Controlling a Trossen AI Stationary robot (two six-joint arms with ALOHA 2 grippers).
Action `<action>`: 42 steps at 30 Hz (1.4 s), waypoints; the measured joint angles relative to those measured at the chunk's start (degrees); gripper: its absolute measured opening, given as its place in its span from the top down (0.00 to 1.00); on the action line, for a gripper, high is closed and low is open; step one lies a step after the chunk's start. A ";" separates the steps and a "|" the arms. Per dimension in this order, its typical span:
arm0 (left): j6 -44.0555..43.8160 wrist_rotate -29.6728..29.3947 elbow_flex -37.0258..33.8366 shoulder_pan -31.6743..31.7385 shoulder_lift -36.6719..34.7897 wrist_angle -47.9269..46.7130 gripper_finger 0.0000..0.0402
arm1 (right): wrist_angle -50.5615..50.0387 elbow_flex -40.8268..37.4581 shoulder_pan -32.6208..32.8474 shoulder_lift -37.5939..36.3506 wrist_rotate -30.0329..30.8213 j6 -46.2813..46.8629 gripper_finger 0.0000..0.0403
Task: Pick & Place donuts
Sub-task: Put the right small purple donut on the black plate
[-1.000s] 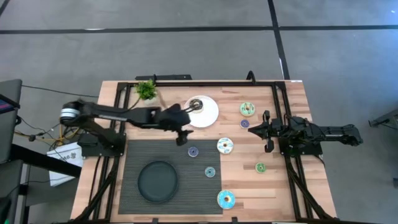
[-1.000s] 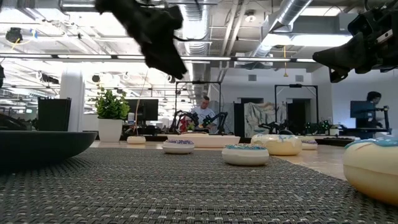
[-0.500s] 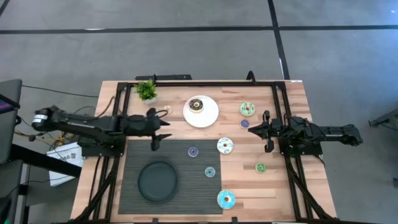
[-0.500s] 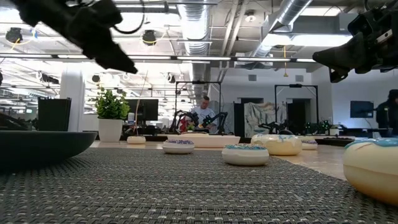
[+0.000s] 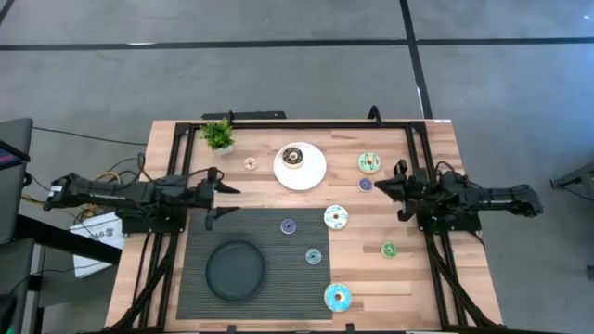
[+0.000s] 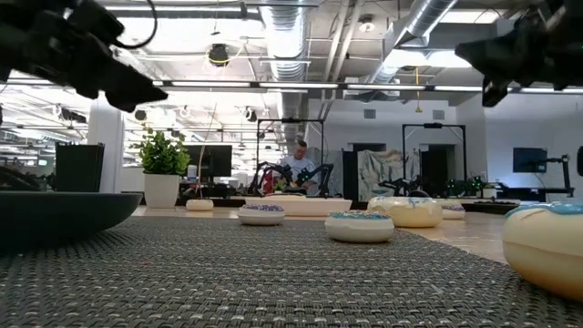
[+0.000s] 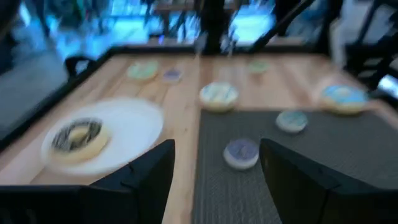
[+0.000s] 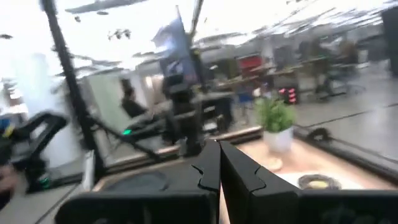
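- Progress is judged as early: one chocolate-brown iced donut [image 5: 293, 157] is seen resting on the plain white round plate [image 5: 315, 172], near the far edge of the wooden tabletop [image 5: 445, 158].
- Off the plate, the remaining donuts are scattered. A green iced donut [image 5: 369, 163] and a small purple one [image 5: 365, 184] lie on bare wood beside the plate; a white iced donut [image 5: 336, 218] sits at the edge of the dark woven mat [image 5: 278, 278].
- On the mat, a small purple-topped donut [image 5: 288, 225], a small teal one [image 5: 314, 256] and a larger blue iced donut [image 5: 337, 297] are found; a small green donut [image 5: 388, 250] lies on wood to the right, and a small tan one [image 5: 250, 163] near the potted green plant [image 5: 219, 134].
- The black round dish [image 5: 235, 270] on the mat is seen to hold nothing.
- The left pincer [image 5: 219, 197] is held wide and empty, at the left edge of the mat, well apart from every donut.
- The right pincer [image 5: 401, 194] is closed on nothing, at the right side of the tabletop.
- Most of the placing is judged as left to be done.
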 joint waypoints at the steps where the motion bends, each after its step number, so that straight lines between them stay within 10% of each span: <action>1: 0.52 0.73 -0.97 0.00 -1.30 1.65 0.43 | -0.39 0.66 -0.01 1.30 2.08 0.02 1.00; 16: -0.59 0.29 -5.78 3.25 -4.90 8.94 0.43 | -30.88 35.58 -3.24 44.38 27.95 12.73 1.00; 28: -3.23 0.24 -5.78 3.89 -4.88 7.47 0.43 | -69.64 53.22 -11.17 66.93 17.80 38.56 0.96; 42: -4.44 0.27 -5.78 3.89 -4.88 6.05 0.43 | -72.26 53.24 -12.42 77.65 9.37 44.00 0.46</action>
